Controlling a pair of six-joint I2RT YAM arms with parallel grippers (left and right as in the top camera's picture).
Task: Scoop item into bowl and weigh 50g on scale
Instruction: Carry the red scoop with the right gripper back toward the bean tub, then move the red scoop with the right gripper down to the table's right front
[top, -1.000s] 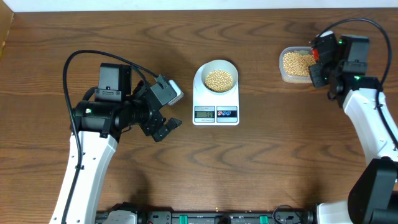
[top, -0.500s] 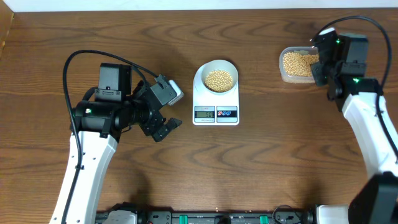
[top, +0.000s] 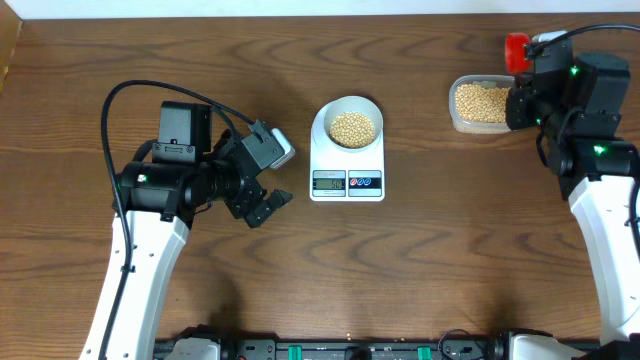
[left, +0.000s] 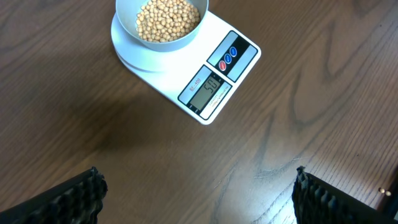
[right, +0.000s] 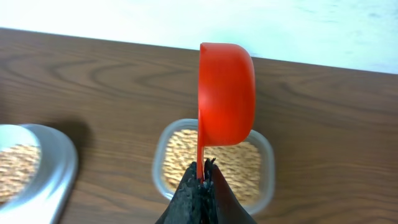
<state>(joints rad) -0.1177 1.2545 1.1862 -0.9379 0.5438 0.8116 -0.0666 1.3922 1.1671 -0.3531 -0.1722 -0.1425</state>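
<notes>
Your dark brown wooden worktop (top: 450, 250):
- Left gripper (top: 265, 205) hangs left of centre, fingers spread wide, empty.
- White digital scale (top: 347, 180) sits mid-worktop, nearer the far edge.
- Clear plastic tub (top: 453, 105) is by the far right corner.
- Pale blue-white bowl (top: 322, 120) stands on the scale, holding tan beans (top: 352, 128).
- Right gripper (right: 202, 180) pinches the red plastic scoop (right: 225, 93) by its handle, beside the tub.

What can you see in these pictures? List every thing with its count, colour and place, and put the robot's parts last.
table: one, dark brown wood, under everything
scale: one, white, table centre
bowl: one, pale blue-white, on the scale
tub: one, clear, far right of the table
beans: many, tan, in the bowl and in the tub
scoop: one, red, near the tub, held by its handle
left pincer: one, black, open and empty, left of the scale
right pincer: one, black, shut on the scoop's handle
</notes>
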